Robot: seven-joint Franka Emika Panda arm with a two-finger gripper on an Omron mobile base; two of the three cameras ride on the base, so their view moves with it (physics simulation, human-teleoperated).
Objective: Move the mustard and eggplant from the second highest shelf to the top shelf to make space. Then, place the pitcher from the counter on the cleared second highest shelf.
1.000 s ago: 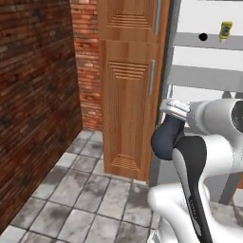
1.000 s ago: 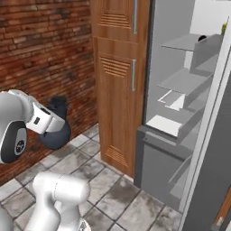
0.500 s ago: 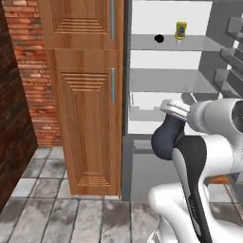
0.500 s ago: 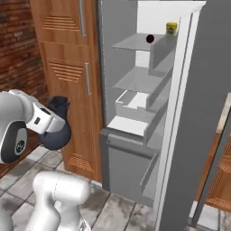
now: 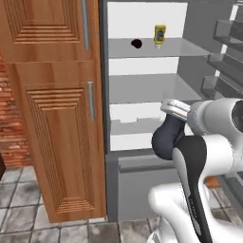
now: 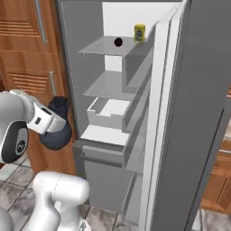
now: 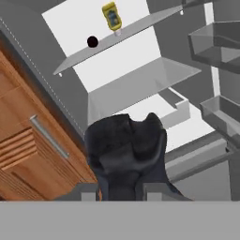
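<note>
From the left base view, the tool sits low in front of the open fridge, clenched on the pitcher, whose dark belly hangs just below it. Up and to its left, the mustard and the eggplant stand on the top shelf; the second highest shelf, between them and the tool, lies bare.

From the right base view, the tool holds the pitcher at the fridge's left, well below the mustard and eggplant.

Along the hand view, the pitcher rises from between the finger tips, with the second highest shelf beyond and above it.

I judge the clearing done and the pitcher's delivery in hand; next it needs lifting above that shelf's front edge, then pushing forward upright.
</note>
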